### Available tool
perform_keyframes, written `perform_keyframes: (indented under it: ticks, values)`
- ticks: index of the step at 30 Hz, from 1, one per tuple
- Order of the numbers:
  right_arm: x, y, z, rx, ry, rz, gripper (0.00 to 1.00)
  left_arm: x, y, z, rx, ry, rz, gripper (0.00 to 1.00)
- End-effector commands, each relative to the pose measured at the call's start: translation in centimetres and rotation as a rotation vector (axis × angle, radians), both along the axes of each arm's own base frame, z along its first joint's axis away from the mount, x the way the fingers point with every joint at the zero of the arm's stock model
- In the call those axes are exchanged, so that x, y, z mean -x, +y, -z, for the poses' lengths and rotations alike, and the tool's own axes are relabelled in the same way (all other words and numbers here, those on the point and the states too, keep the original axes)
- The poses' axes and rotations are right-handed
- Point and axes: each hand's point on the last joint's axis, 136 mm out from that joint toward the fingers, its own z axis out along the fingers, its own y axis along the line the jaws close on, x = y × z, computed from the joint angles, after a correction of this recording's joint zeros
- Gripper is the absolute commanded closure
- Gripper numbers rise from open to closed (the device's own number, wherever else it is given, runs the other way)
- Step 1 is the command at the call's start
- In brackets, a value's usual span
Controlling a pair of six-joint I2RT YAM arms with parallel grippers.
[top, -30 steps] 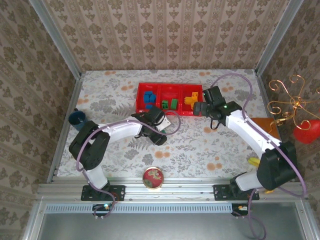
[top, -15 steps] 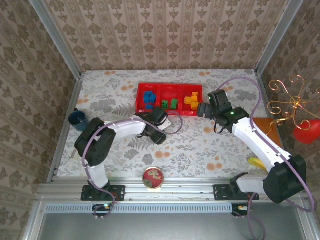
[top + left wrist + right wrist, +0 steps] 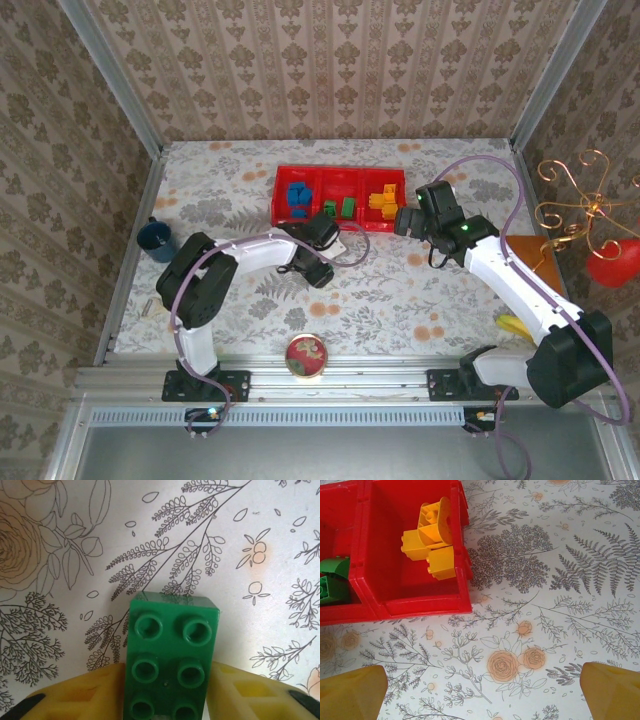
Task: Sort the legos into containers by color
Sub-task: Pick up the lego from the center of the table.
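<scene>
Left tool [image 3: 167, 690] is clenched on a green lego [image 3: 170, 630]. Its yellow fingers [image 3: 85, 695] press the block's two long sides, so the lego's long axis runs straight out along the tool's reach, studs facing the wrist camera. Whether the lego rests on the desk [image 3: 260, 540] or hangs just off it I cannot tell. From above, this tool sits just near of the red tray [image 3: 340, 171]. The middle compartment, where two green legos [image 3: 338, 208] lie, is far and slightly right of it. The tray's near wall stands between and is, I judge, what the lego must clear. Blue legos [image 3: 297, 195] sit in the left compartment, yellow legos [image 3: 380, 200] in the right. Right tool [image 3: 403, 220] hangs released just beside the tray's near right corner, off the middle path. Cup [image 3: 155, 237], dish [image 3: 305, 357] and banana [image 3: 510, 323] lie well apart.
</scene>
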Motion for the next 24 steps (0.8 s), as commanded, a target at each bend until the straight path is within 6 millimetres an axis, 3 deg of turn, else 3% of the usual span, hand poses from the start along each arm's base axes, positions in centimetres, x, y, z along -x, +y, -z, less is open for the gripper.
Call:
perform_keyframes:
  ticks: [1, 6, 24]
  values:
    - [0.5, -0.5, 0.1, 0.015, 0.004, 0.029, 0.00, 0.1, 0.9, 1.8, -0.058, 0.018, 0.003, 0.64]
    - [0.5, -0.6, 0.1, 0.018, 0.004, 0.031, 0.00, 0.0, 0.5, 1.2, -0.039, 0.020, 0.004, 0.74]
    - [0.7, -0.9, -0.4, 0.017, -0.012, 0.043, 0.00, -1.6, -0.3, -3.7, 0.062, -0.107, -0.037, 0.81]
